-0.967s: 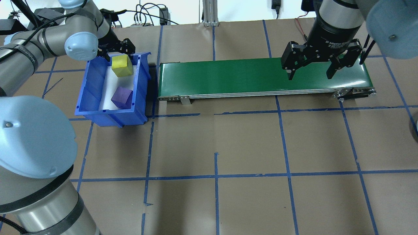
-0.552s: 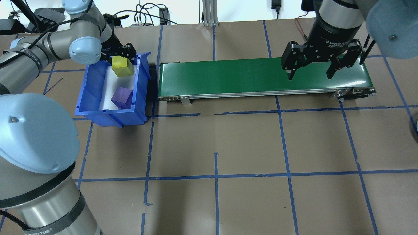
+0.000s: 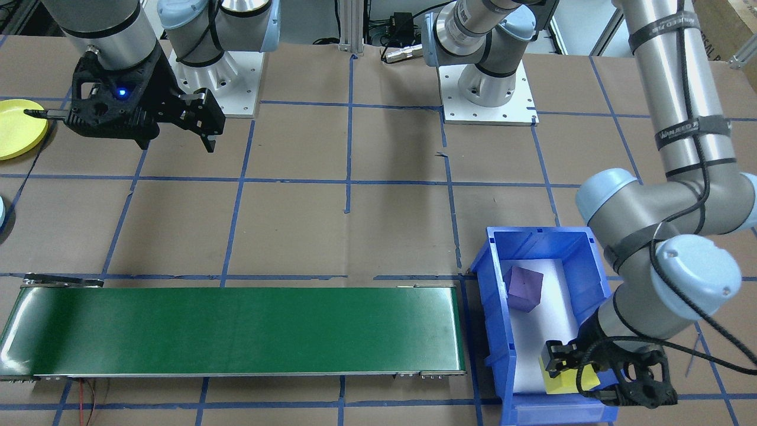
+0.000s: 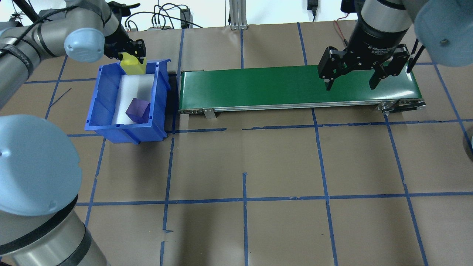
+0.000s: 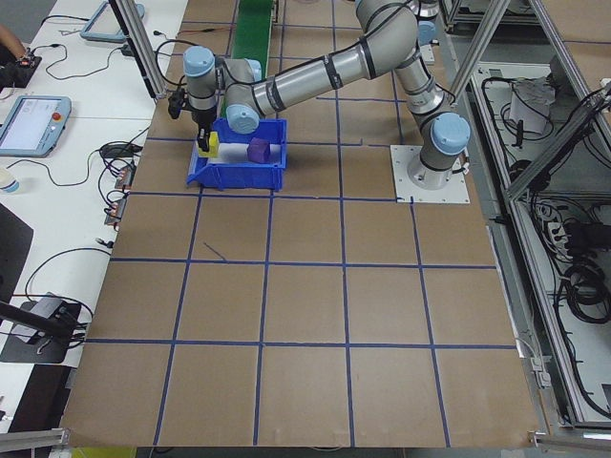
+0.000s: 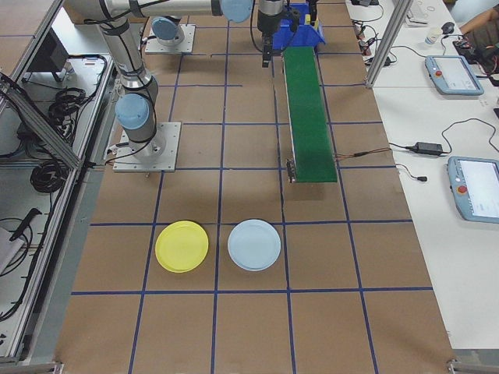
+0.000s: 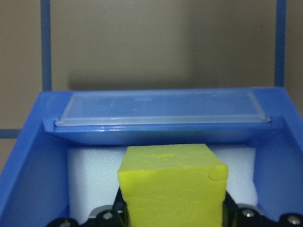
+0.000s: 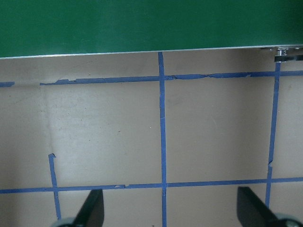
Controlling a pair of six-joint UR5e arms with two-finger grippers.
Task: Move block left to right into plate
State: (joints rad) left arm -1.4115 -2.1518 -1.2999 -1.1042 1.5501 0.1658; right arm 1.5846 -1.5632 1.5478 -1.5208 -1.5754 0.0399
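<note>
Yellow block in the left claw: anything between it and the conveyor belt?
Yes: the blue bin's side wall stands between the yellow block, gripped in the left claw, and the green conveyor belt. The belt itself looks bare.

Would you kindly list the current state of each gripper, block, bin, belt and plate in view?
Left gripper: shut on yellow block.
Yellow block: held, lifted near bin's far wall.
Purple block: resting in bin.
Bin: upright, open-topped.
Belt: bare.
Right gripper: open, above table beside belt.
Yellow plate: empty.
Pale blue plate: empty.

Yellow block (image 4: 133, 63), purple block (image 4: 138, 110), blue bin (image 4: 104, 96), green conveyor belt (image 4: 258, 87), yellow plate (image 6: 182, 246), pale blue plate (image 6: 254, 245)
</note>
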